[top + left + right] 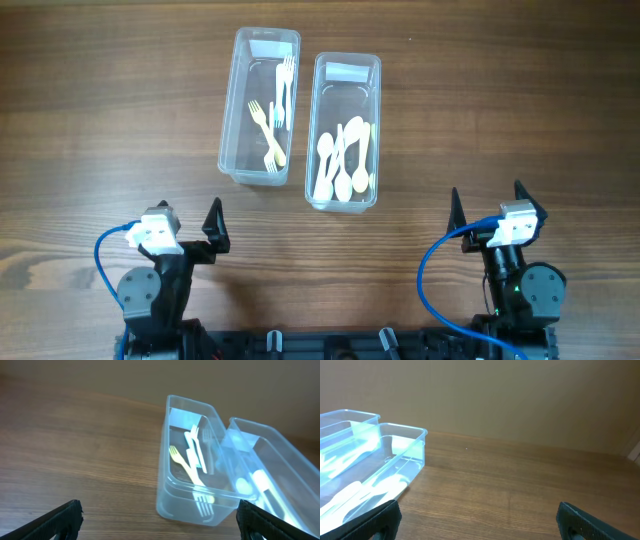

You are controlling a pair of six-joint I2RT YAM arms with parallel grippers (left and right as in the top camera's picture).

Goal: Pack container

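Both arms sit low at the near edge of the table, the left gripper at about 7 o'clock and the right gripper at about 5 o'clock. Both have their fingers spread wide and nothing between them. The wrist views agree, with dark fingertips at the two bottom corners and nothing held in the gap.

Up at 12 o'clock stand two clear tubs side by side, close enough that the walls look to be touching or nearly so. The fork container is the left one, with yellow and pale forks lying lengthwise inside. The spoon container sits just to its right and slightly nearer the arms, holding a heap of cream spoons.

So where are we in the pack? No loose cutlery shows on the wood in any view, and everything visible is already sorted into its tub. My read is that this is either the finish or a pause between items, with both arms parked. No lid is in sight either. If another piece turns up, the nearer arm has to reach forward toward 12 o'clock, pick it up flat off the wood and drop it into the matching tub without nudging the thin walls.
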